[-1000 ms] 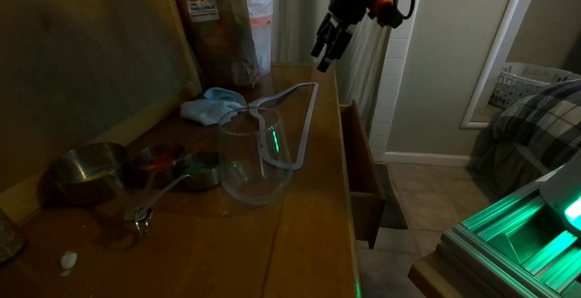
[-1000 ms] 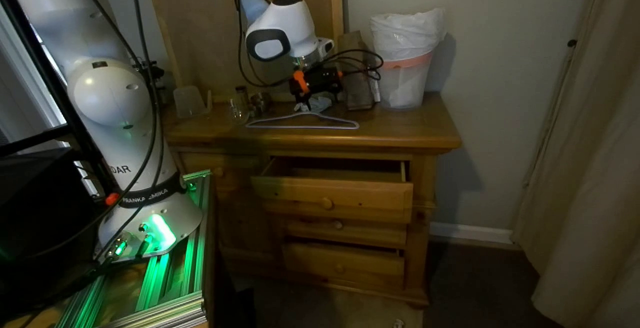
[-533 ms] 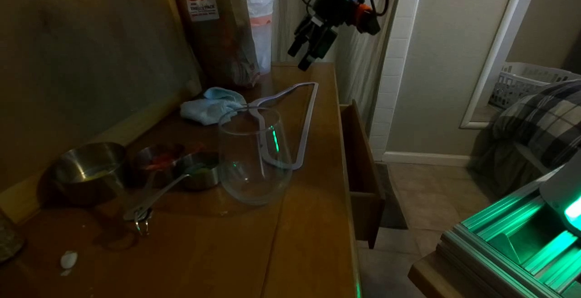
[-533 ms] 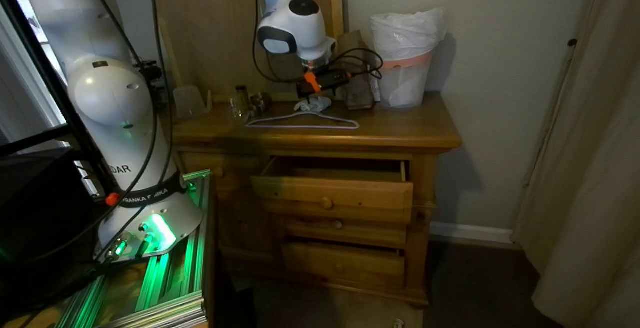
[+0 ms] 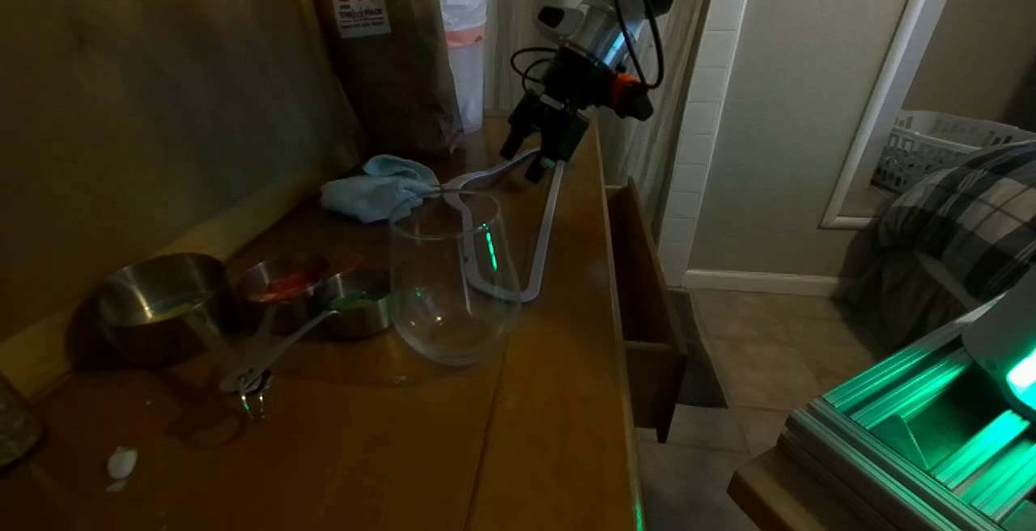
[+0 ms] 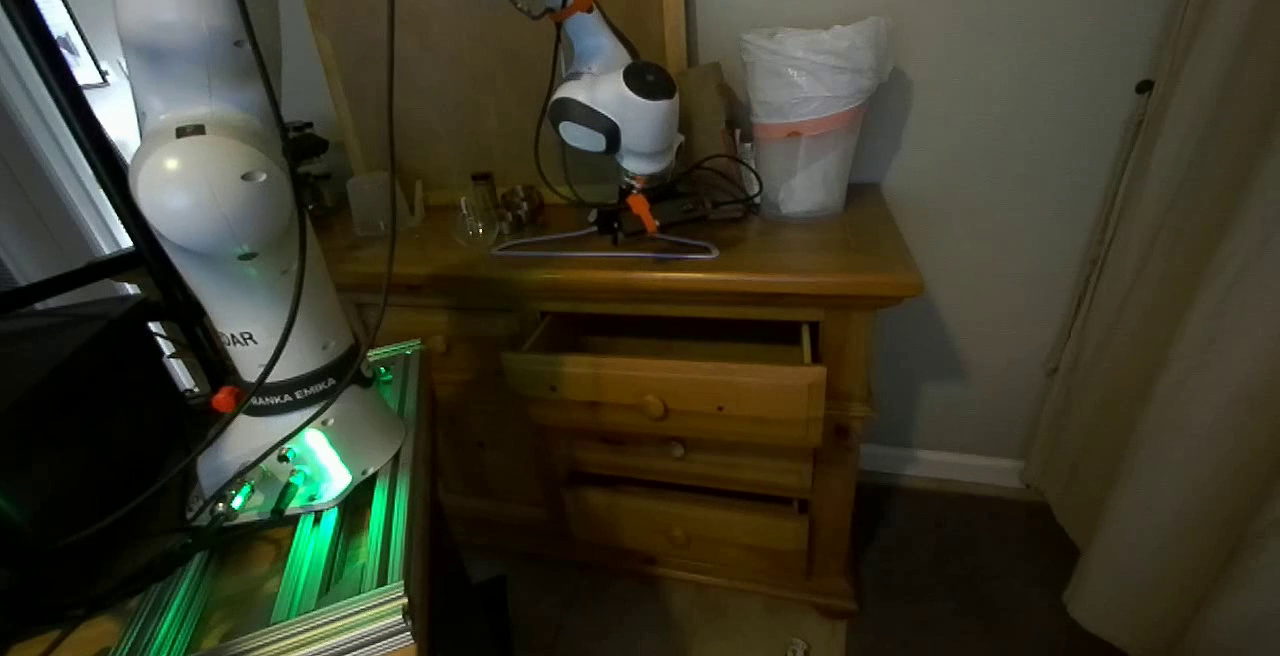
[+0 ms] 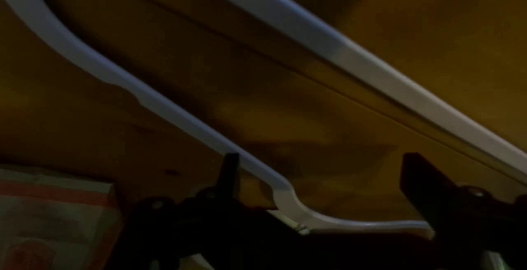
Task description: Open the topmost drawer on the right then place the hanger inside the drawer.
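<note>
The thin whitish hanger (image 5: 547, 223) lies flat on the dresser top, and its long bar (image 6: 600, 255) runs along the front edge. Just above its far portion is my gripper (image 5: 523, 163), pointing down with jaws apart. In the wrist view the gripper (image 7: 322, 155) stands wide; one slanting arm of the hanger (image 7: 185, 119) passes behind the left fingertip, and the straight bar lies farther off. Nothing is held; whether a finger touches the hanger I cannot tell. Below the top, the right topmost drawer (image 6: 700, 404) is pulled out, its inside partly visible.
A clear drinking glass stands close by the hanger. Behind are a light-blue cloth (image 5: 372, 195), metal measuring cups (image 5: 162, 304) and a brown paper bag (image 5: 396, 70). A white-lined bin (image 6: 810, 151) occupies the dresser's back right. The lowest drawer (image 6: 690, 526) is slightly out.
My gripper has shifted across and come down over the hanger, its jaws staying apart. Hanger and drawer have kept their places.
</note>
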Controlling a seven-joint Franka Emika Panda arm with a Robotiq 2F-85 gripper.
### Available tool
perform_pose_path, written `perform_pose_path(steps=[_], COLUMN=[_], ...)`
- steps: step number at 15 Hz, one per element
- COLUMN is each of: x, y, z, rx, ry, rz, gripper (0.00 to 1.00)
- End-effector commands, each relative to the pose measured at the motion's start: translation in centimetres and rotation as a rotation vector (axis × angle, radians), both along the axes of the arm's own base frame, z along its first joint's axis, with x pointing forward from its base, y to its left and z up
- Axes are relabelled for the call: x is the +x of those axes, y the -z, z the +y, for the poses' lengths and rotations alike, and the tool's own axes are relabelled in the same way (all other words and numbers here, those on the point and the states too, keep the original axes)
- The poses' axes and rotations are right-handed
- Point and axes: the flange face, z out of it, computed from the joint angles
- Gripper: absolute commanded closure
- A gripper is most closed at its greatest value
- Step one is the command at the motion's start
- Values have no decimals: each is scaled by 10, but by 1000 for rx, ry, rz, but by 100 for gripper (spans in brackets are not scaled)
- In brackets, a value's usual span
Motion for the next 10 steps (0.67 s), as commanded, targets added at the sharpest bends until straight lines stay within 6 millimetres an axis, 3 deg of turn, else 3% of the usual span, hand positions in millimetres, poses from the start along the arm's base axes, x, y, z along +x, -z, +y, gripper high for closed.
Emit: perform_pose_path(steps=[1, 10], x=[15, 33], y=[10, 4], z=[7, 20], rx=[44, 130], ry=[-27, -43], rz=[-7, -57], gripper=[0, 0])
